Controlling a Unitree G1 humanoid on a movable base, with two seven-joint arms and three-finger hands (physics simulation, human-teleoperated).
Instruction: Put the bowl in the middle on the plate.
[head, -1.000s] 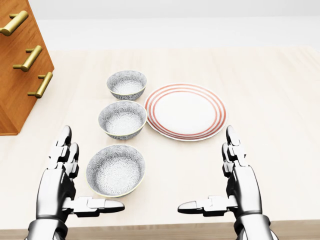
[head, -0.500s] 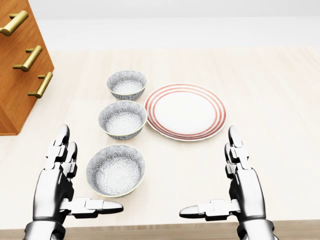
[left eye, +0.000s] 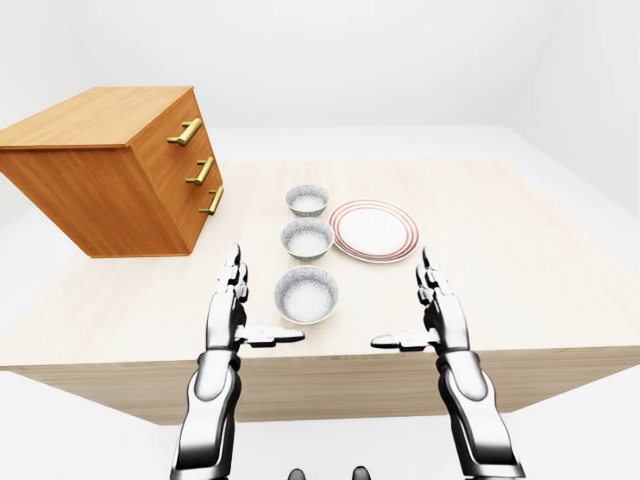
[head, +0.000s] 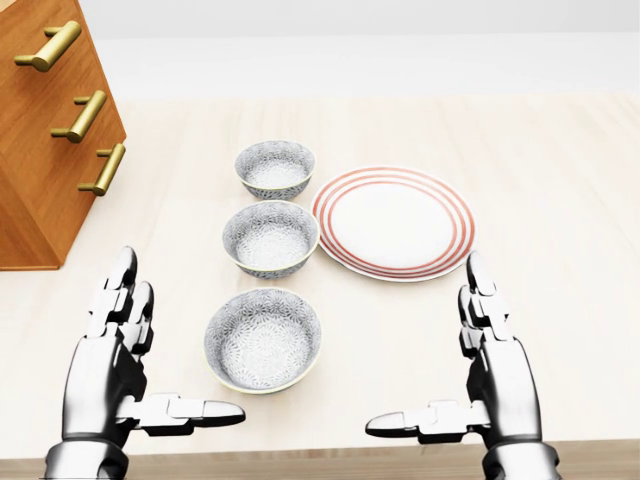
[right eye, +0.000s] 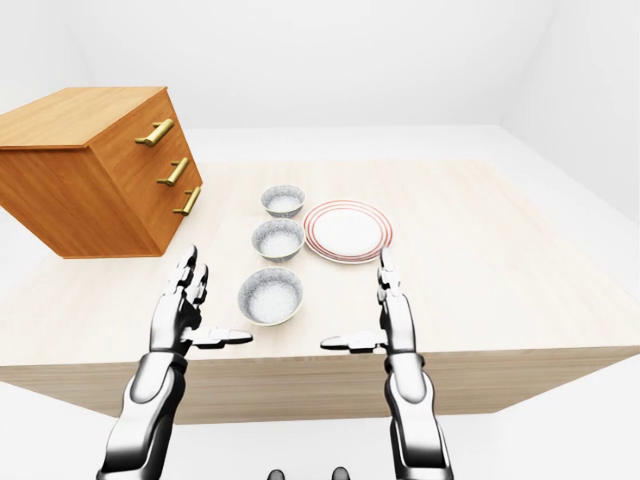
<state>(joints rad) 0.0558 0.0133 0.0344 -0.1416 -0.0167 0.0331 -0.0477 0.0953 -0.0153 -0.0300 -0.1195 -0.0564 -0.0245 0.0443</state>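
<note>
Three grey patterned bowls stand in a column on the pale wooden table in the head view. The middle bowl (head: 270, 238) sits between the top bowl (head: 275, 168) and the bottom bowl (head: 263, 338). Just right of the middle bowl lies a white plate (head: 395, 222) with red rings, with nothing on it. My left hand (head: 175, 345) is open at the lower left, beside the bottom bowl and not touching it. At the lower right, below the plate, my right hand (head: 425, 345) is open too and holds nothing.
A wooden drawer chest (head: 45, 130) with brass handles stands at the upper left, left of the bowls. The table's near edge (head: 320, 462) runs along the bottom of the head view, under my wrists.
The whole picture has shifted to the right, so the camera has moved left. Bowls, plate and chest keep their places relative to each other. Both hands stay open.
</note>
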